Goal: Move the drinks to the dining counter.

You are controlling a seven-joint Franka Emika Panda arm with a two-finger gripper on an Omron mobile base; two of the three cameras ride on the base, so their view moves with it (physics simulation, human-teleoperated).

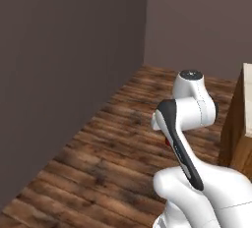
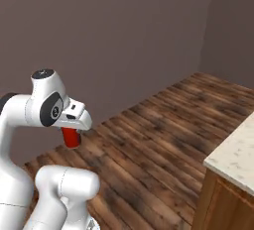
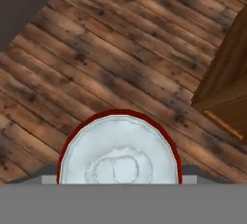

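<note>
One of the drinks, a small red can (image 2: 71,139), hangs above the wooden floor, and my gripper (image 2: 72,130) is shut on it from above. In the hand view the can's silver lid with its red rim (image 3: 119,155) sits close below the camera, between the fingers. A sliver of the red can (image 1: 168,143) peeks out behind the arm in the left base view. The corner of a beige speckled counter top (image 2: 233,154) on a wooden base lies to the right, well apart from the can. I cannot tell whether it is the dining counter.
Dark wooden floor (image 2: 158,140) stretches ahead to grey-brown walls (image 2: 124,35) that meet in a corner. The counter's wooden side (image 1: 236,128) stands at the right edge, and its brown wooden corner (image 3: 226,88) reaches into the hand view.
</note>
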